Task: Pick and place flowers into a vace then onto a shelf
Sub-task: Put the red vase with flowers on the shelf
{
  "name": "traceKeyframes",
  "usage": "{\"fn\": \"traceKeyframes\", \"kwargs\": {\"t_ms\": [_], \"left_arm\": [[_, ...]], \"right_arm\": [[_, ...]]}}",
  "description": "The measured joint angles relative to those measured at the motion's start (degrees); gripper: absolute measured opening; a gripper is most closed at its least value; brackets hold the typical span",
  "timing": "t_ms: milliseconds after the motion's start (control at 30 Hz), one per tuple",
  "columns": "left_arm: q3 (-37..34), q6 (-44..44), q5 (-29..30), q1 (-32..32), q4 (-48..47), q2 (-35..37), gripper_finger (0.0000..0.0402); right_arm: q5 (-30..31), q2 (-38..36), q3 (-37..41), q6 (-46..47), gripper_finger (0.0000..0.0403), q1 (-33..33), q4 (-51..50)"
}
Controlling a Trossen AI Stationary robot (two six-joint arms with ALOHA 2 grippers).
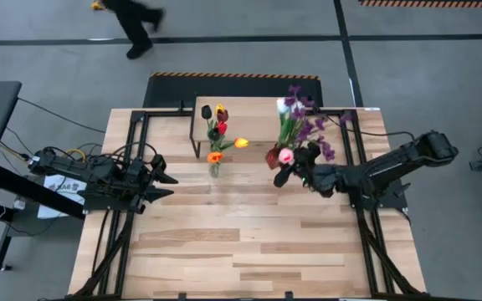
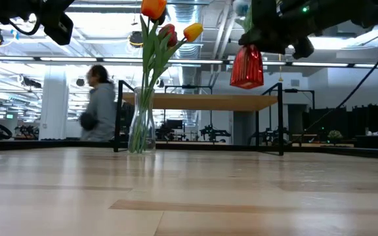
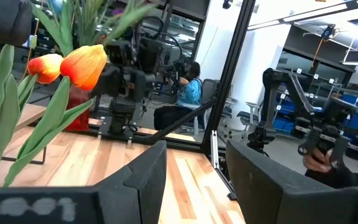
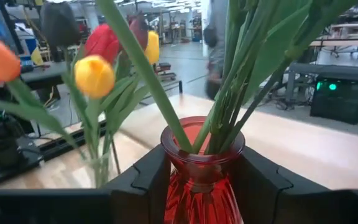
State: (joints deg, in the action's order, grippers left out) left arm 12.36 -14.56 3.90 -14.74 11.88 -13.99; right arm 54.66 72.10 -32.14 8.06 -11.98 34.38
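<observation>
Red vase clamped in right jaws, base hidden; left jaws apart.

Flowers stand upright in a lifted red vase beside the shelf.

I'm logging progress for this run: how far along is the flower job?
Done: stems stand in both the clear vase and the red vase. In hand: the right pincer grips the red vase, lifted off the table near the shelf. Left: neither vase is on the shelf yet. The left pincer waits, empty, at the table's left.
</observation>
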Motion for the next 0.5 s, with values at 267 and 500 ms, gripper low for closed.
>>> {"fn": "traceKeyframes", "kwargs": {"t_ms": [267, 500], "left_arm": [[0.00, -0.01, 0.00, 0.00, -0.02, -0.01, 0.0155], [0.00, 0.00, 0.00, -0.01, -0.04, -0.01, 0.0155]], "right_arm": [[-4.91, -4.46, 0.00, -2.49, 0.0121, 7.76, -2.25], [-10.49, -5.10, 0.00, -2.48, 0.0139, 15.72, -2.88]]}}
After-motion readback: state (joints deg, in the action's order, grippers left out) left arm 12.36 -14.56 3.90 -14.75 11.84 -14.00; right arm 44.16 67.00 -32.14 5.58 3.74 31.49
